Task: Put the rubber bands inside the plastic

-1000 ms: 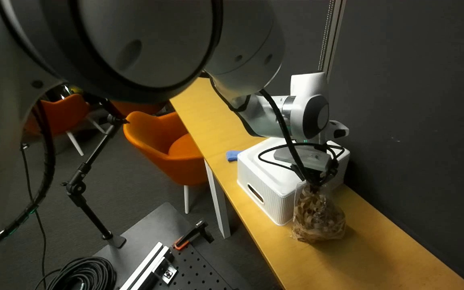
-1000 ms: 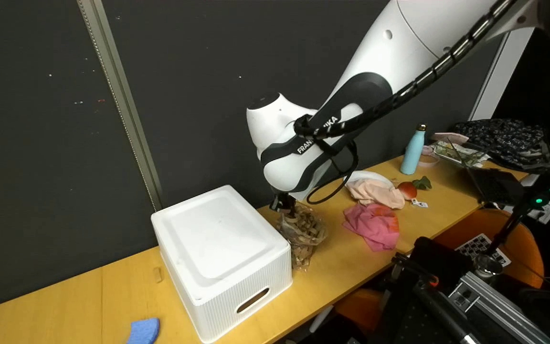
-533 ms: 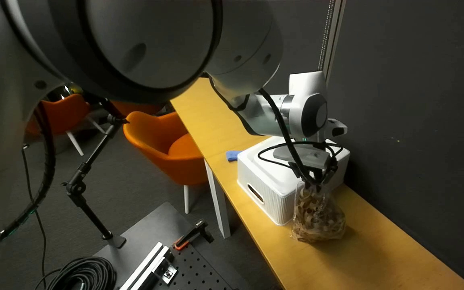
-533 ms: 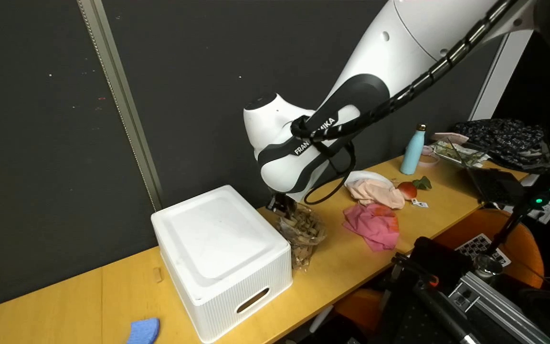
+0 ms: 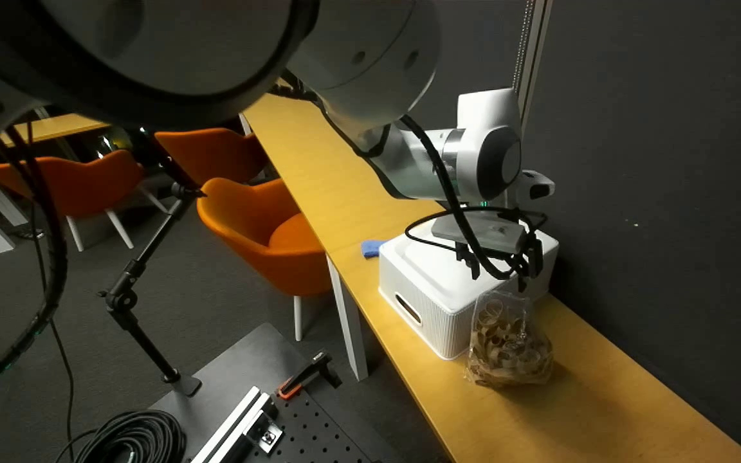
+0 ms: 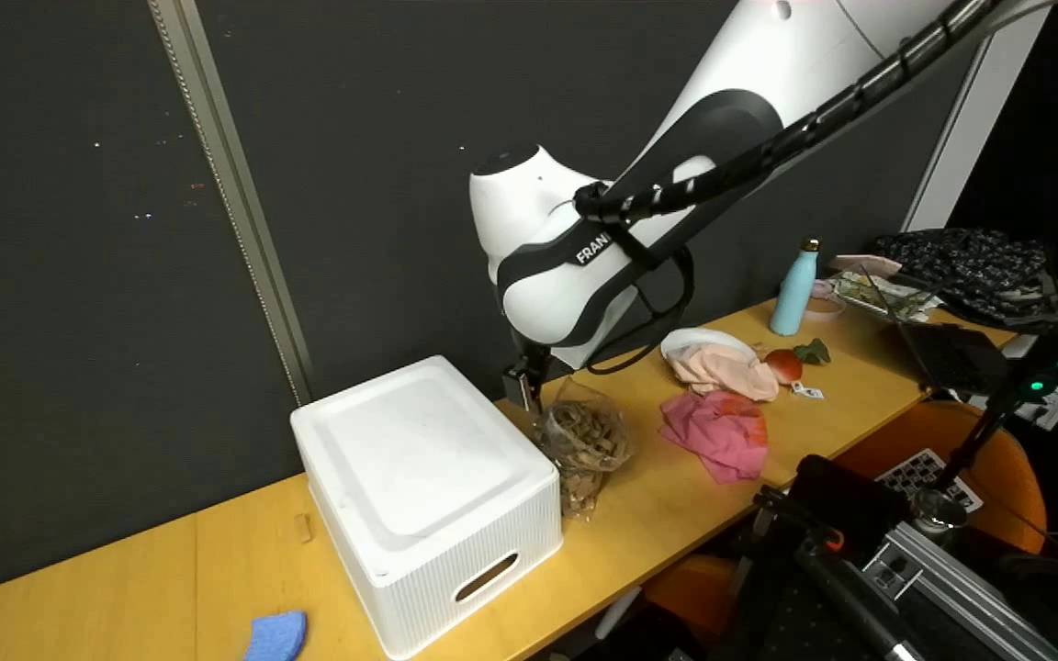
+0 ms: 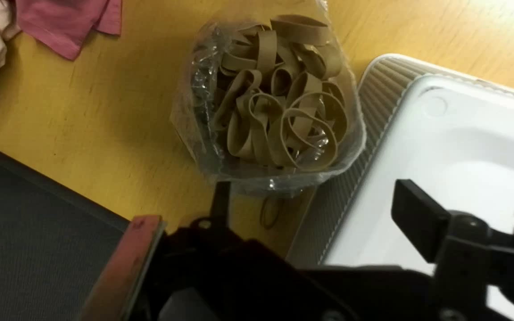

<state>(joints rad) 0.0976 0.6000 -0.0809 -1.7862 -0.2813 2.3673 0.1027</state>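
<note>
The plastic (image 7: 203, 84), a crinkly clear bag, stands upright on the table against the white box, its mouth facing up. Inside it lie the rubber bands (image 7: 267, 51), a heap of tan loops; both exterior views also show the rubber bands (image 5: 512, 350) (image 6: 589, 431) within the bag. My gripper (image 7: 317, 207) is open, with nothing held between its fingers. It hovers just above the bag's rim on the wall side, as an exterior view shows the gripper (image 5: 499, 278). One fingertip (image 7: 222, 196) appears close to the rim; whether it touches is unclear.
The white box (image 6: 428, 450) is directly beside the bag. A thin loop (image 7: 270, 211) lies on the table by it. Dark wall (image 5: 660, 193) runs behind. Pink cloth (image 6: 717, 436), a plate (image 6: 694, 338) and a blue bottle (image 6: 795, 289) are farther along; a blue cloth (image 6: 276, 635) is opposite.
My gripper has opened and risen out of the bag's mouth. The rubber bands stay in the bag, which keeps its place, its upper edge now showing.
</note>
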